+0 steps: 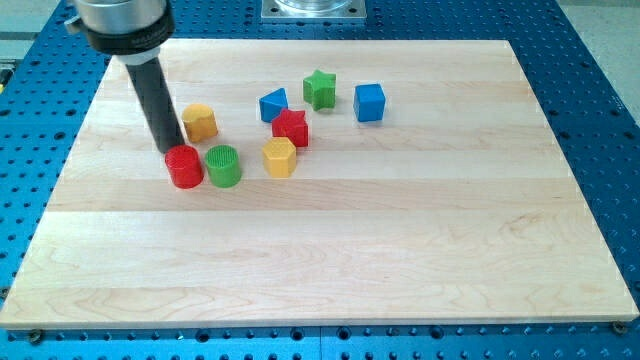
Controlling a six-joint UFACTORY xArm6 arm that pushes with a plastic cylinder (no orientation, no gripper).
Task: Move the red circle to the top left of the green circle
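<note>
The end effector is a plain dark rod with nothing to open or close, so nothing is held by it. Its lower end, my tip (172, 150), is set on the tabletop (400, 250) at the upper-left rim of the red circle (184, 167), touching it or very nearly so. The rod is seen leaning slightly, its upper part rising toward the tabletop's top-left corner, where the arm's grey collar is cut off by the view's top.

The red circle is placed in the left half of the tabletop, directly left of the green circle (224, 166), the two touching or just apart. An orange block (200, 122) is found just above them, beside the rod. Further right a yellow block (280, 157), a red star (291, 128), a blue triangle (273, 105), a green star (319, 89) and a blue cube (369, 102) are clustered toward the top edge.
</note>
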